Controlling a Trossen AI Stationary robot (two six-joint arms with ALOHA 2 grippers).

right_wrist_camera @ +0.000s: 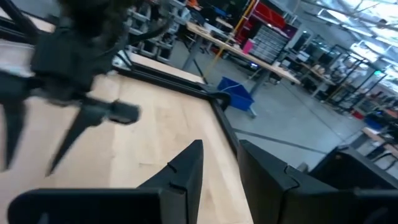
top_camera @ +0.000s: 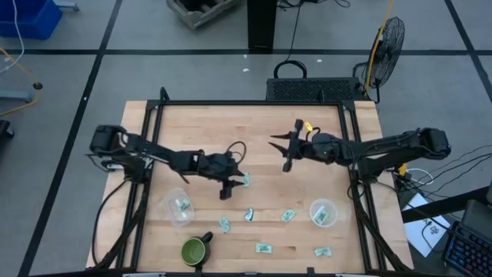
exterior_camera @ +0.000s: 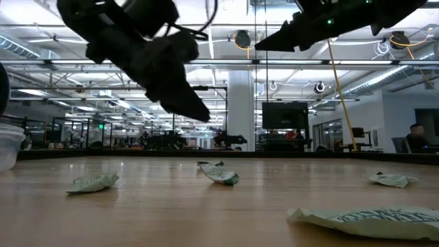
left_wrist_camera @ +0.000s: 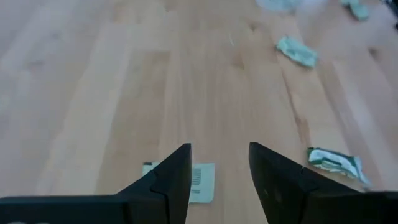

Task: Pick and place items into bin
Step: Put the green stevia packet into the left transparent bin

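Note:
Several small pale green-and-white packets lie flat on the wooden table: one (top_camera: 244, 179) beside my left gripper, others (top_camera: 250, 215) (top_camera: 287, 215) (top_camera: 264, 248) nearer the near edge. My left gripper (top_camera: 225, 191) hovers open above the table, left of centre. In its wrist view (left_wrist_camera: 219, 155) one packet (left_wrist_camera: 200, 182) lies partly under a finger and another (left_wrist_camera: 336, 163) off to the side. The low view shows this gripper (exterior_camera: 199, 110) clear of the tabletop. My right gripper (top_camera: 278, 154) is open, raised above the table's middle, and holds nothing (right_wrist_camera: 221, 149).
Two clear cups stand on the table, one at the left (top_camera: 181, 208) and one at the right (top_camera: 323, 213), each with a packet inside. A dark green mug (top_camera: 194, 250) sits near the near edge. A black frame (top_camera: 246, 104) borders the table.

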